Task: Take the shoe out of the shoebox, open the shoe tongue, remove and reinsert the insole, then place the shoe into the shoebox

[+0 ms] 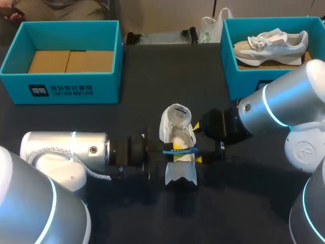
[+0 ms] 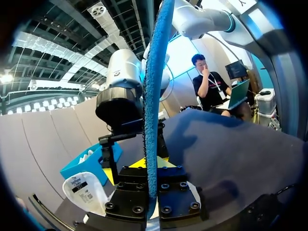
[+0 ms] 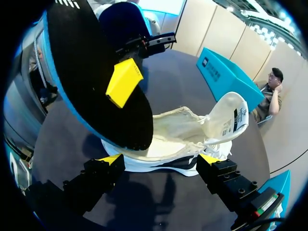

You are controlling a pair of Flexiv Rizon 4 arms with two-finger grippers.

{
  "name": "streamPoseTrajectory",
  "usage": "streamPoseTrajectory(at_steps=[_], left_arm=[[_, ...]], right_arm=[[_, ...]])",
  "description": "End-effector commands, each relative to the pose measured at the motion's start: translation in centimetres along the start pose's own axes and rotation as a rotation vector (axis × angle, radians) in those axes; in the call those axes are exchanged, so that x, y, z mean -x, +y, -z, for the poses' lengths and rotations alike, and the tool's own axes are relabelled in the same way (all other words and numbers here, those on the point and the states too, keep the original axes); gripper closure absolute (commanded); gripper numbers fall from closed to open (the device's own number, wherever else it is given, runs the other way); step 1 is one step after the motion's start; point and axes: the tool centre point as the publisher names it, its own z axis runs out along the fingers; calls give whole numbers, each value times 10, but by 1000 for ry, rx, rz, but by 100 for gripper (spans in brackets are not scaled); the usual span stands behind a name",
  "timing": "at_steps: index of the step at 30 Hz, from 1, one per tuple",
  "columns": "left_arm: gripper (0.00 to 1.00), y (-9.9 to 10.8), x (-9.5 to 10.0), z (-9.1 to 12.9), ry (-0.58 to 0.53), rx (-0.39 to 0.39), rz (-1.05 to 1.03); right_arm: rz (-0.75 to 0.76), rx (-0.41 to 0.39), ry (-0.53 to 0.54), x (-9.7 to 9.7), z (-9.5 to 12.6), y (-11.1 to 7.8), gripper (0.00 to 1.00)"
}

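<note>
Two blue shoeboxes sit back from the white shoe (image 1: 175, 133), which stands upright on its sole out on the dark worktop (image 1: 152, 76), not in either box. The left shoebox (image 1: 61, 89) is well off behind the shoe on the left with only brown cardboard in it. The right shoebox (image 1: 249, 84) is behind it on the right with a second sneaker (image 1: 271, 46) lying inside. The shoe's tongue (image 3: 226, 118) is flipped up so the inside label shows, and the opening is pretty wide. The left claw (image 1: 179, 151) comes in from the shoe's left and sits right above it, pinched tight on the insole (image 3: 96, 72). That's a black insole with a blue edge, held on edge, crosswise over the shoe's middle. From the right wrist view you can see one yellow tip pressed flat against the insole's black face, and the insole's lower rim is just at the shoe's opening; can't tell if it's touching. The right claw (image 3: 160, 160) is just beside the shoe on its right, spread wide with nothing in it, one finger toward each end of the shoe's side.
</note>
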Motion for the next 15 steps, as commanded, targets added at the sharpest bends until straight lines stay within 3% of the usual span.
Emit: streamPoseTrajectory(at_steps=[1,15], left_arm=[[100,7,3,-6,4,19,-3],[100,28,12,-11,-15,54,-75]], right_arm=[[0,-1,-2,-1,0,0,0],[0,-1,-2,-1,0,0,0]])
